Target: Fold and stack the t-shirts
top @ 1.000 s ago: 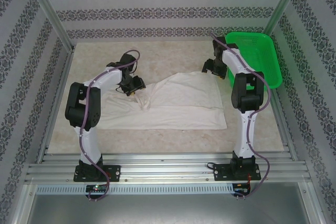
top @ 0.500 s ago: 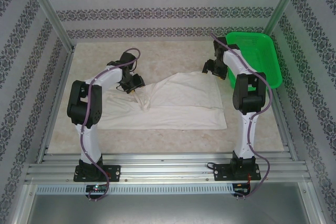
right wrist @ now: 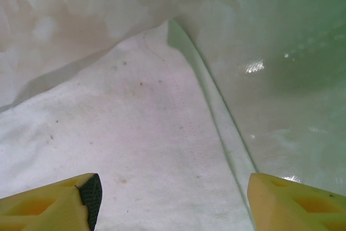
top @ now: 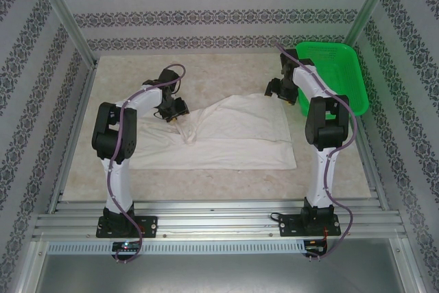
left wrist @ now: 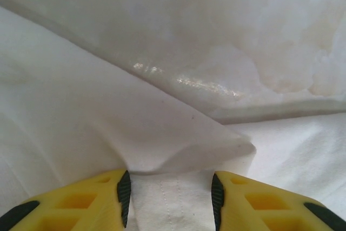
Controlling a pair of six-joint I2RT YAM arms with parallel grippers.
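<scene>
Limp, light t-shirt [top: 233, 135] (likely slides on the desk [top: 219, 73]): pinch edges; left gripper [left wrist: 169, 194] half-open astride a fold, right gripper [right wrist: 173, 204] wide.

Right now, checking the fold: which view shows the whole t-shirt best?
Top external: the t-shirt lies spread out, its outline mostly visible. The left wrist view gives a close raised fold; the right wrist view, a hemmed corner.
</scene>
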